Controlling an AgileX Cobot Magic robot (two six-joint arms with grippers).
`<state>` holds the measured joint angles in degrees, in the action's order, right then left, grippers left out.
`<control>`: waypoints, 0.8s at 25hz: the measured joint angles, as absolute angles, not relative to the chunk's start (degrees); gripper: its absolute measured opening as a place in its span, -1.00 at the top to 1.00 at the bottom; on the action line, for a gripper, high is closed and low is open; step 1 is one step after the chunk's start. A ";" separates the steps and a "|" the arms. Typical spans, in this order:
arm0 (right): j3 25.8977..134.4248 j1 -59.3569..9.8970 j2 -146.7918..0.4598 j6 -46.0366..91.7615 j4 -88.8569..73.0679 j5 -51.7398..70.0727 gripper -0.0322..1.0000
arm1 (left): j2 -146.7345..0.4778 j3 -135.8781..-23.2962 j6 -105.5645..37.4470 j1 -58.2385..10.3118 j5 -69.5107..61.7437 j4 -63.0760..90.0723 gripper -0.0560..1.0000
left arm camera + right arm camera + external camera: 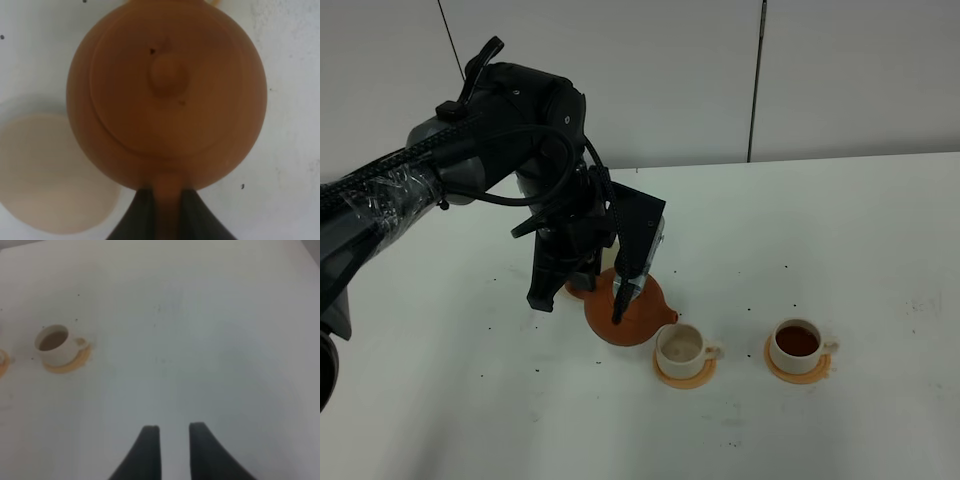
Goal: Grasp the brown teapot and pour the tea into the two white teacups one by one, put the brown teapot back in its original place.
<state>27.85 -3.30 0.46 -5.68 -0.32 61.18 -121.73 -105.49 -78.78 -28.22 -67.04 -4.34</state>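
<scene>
The brown teapot (638, 310) is held by its handle in my left gripper (585, 290), which is shut on it, just left of the nearer of the two white teacups (680, 347). That cup's inside looks pale. The other teacup (797, 342) holds dark tea. From the left wrist, the teapot (167, 95) fills the view lid up, with the fingers (142, 215) on either side of the handle. The cream coaster (50, 175) lies beside it. My right gripper (174, 440) is narrowly open over bare table, with one teacup (52, 342) far off.
Each cup stands on an orange saucer (685, 378), (798, 372). The white table (840, 230) carries small dark specks. The left arm (440, 170) reaches in from the left, and grey wall panels stand behind the table.
</scene>
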 joint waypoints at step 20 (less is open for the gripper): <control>27.85 -3.30 0.46 -5.68 -0.32 61.18 0.60 | -121.73 -105.49 -77.55 -31.00 -66.55 -12.02 0.56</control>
